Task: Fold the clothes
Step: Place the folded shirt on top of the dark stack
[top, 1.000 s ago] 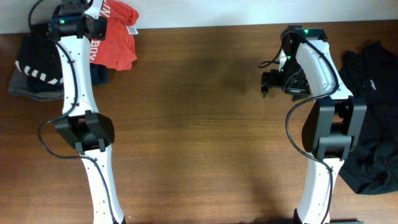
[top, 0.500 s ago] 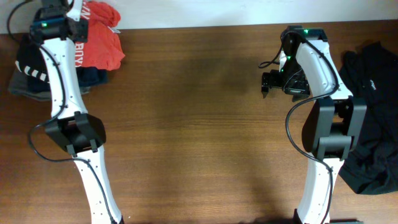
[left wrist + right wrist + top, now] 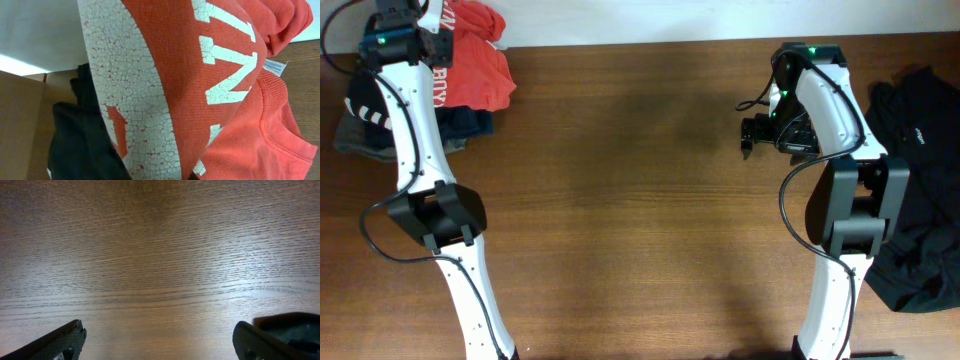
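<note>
L pincer [image 3: 432, 22] clamped on red T-shirt [image 3: 480, 70], far-left table [image 3: 640, 200] corner; R pincer [image 3: 160, 337] wide, over table.

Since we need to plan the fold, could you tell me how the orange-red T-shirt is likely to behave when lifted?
The orange-red T-shirt will probably be floppy, since it sits bunched in soft folds. It looks like thin knit, so likely light. The cracked white lettering may make that patch slightly stiffer and crease unevenly.
</note>
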Controlling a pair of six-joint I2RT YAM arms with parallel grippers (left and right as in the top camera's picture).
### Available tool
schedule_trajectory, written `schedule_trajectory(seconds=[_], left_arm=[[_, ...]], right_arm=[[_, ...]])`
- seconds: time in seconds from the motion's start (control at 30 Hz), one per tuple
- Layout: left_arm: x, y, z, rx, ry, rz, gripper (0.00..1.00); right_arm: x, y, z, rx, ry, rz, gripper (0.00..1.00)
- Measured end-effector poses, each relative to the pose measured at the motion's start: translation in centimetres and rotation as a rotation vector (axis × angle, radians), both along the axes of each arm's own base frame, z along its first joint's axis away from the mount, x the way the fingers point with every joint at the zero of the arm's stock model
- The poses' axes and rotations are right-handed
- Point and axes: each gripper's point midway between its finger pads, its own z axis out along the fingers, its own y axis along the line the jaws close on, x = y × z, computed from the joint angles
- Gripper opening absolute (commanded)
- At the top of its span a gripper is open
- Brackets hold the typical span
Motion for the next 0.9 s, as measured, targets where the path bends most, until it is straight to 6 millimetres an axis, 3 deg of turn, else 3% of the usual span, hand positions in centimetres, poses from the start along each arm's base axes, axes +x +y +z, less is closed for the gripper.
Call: schedule_trajectory(seconds=[0.43, 0.77, 0.9], left_arm=[[-0.8, 1.6, 3.7, 0.016, -0.069, 0.028, 0.00], [-2.3, 6.4, 4.8, 0.009, -0.099, 0.095, 0.00], [-2.6, 8.1, 4.5, -0.013, -0.108, 0.103, 0.08]], right_arm=[[0.0, 0.0, 0.0, 0.000, 0.002, 0.000, 0.99], [-0.8, 0.1, 0.1, 0.004, 0.034, -0.001, 0.99], [-0.9, 0.5, 0.2, 0.031, 0.036, -0.005, 0.99]])
